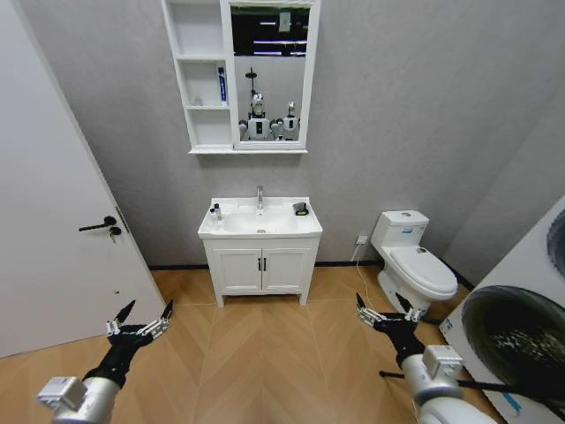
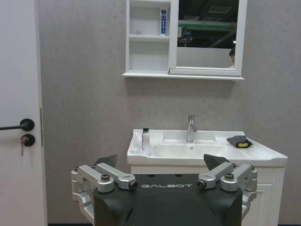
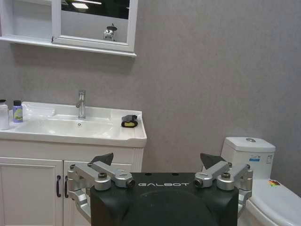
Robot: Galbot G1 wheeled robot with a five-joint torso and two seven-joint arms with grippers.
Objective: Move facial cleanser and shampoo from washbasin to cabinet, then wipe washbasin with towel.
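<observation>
Bottles [image 1: 214,213] look light, slick, best pinched mid-body, well ahead of both wide-open, empty grippers: left [image 1: 139,321], right [image 1: 386,311].

The washbasin [image 1: 231,227] was white with a chrome tap [image 1: 259,196]. The towel [image 1: 301,209] was dark grey-black with a yellow-green mark. The cabinet [image 1: 201,79] was white, holding a blue-and-white tube [image 1: 222,86]. The wall [image 1: 415,106] was mottled grey, and the floor [image 1: 265,353] was light wood in a herringbone pattern. Both the left hand [image 1: 141,323] and the right hand [image 1: 383,311] were black and silver.
</observation>
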